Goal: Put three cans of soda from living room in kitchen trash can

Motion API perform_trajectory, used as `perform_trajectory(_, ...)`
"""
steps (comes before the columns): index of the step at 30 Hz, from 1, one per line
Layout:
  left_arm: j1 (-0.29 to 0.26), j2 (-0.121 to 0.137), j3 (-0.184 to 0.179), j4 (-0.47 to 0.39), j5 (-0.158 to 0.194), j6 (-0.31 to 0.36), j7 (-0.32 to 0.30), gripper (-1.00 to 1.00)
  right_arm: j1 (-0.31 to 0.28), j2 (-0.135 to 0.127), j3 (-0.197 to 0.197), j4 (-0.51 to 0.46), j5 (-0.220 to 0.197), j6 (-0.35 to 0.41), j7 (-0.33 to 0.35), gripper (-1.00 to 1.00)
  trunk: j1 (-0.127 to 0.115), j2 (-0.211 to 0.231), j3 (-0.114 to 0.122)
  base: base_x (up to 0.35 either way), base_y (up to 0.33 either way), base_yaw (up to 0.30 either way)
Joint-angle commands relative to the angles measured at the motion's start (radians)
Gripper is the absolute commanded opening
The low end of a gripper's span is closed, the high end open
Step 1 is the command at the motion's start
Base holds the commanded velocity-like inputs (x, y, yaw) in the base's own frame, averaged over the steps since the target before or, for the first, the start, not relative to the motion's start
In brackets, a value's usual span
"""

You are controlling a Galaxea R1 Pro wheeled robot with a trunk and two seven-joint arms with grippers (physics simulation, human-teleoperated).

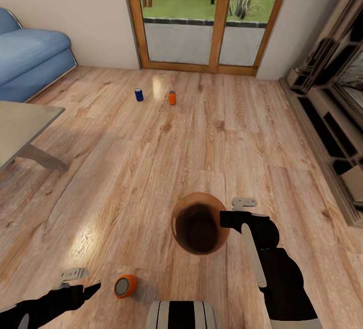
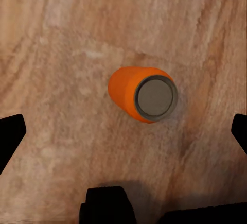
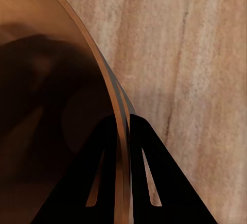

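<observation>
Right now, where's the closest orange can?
Head view: the orange can stands on the wood floor near the robot's base, just beyond the open left gripper, left of the trash can.

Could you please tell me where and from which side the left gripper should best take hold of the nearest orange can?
Probably around its round side wall, coming from above. The orange can stands upright on the floor, silvery top up, with the open left gripper above it, so the fingers can drop to either side and close on the curved body.
</observation>
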Motion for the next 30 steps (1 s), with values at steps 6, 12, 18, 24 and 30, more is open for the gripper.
perform_trajectory(6,-0.019,-0.077,-0.085,0.005,-0.013,0.031,0.054,1.00,0.000,0.000,0.000,0.000,-0.017,0.000,0.006,-1.00,0.000,0.000,0.000,0.000,0.000,0.000)
perform_trajectory(12,-0.042,-0.173,-0.199,0.022,-0.029,0.034,0.198,1.00,0.000,-0.001,0.000,-0.001,-0.017,0.000,0.006,-1.00,0.000,0.000,0.000,0.000,0.000,0.000)
perform_trajectory(18,-0.046,-0.208,-0.228,0.029,-0.034,0.034,0.234,1.00,0.000,-0.002,0.000,-0.001,-0.017,0.000,0.007,-1.00,0.000,0.000,0.000,0.000,0.000,0.000)
perform_trajectory(24,-0.048,-0.210,-0.229,0.032,-0.051,0.034,0.302,1.00,0.000,-0.004,0.000,-0.001,-0.017,0.000,0.008,-1.00,0.000,0.000,0.000,0.000,0.000,0.000)
perform_trajectory(30,-0.080,-0.210,-0.229,0.064,-0.055,0.033,0.332,1.00,0.000,-0.004,0.000,-0.001,-0.017,0.000,0.009,-1.00,0.000,0.000,0.000,0.000,0.000,0.000)
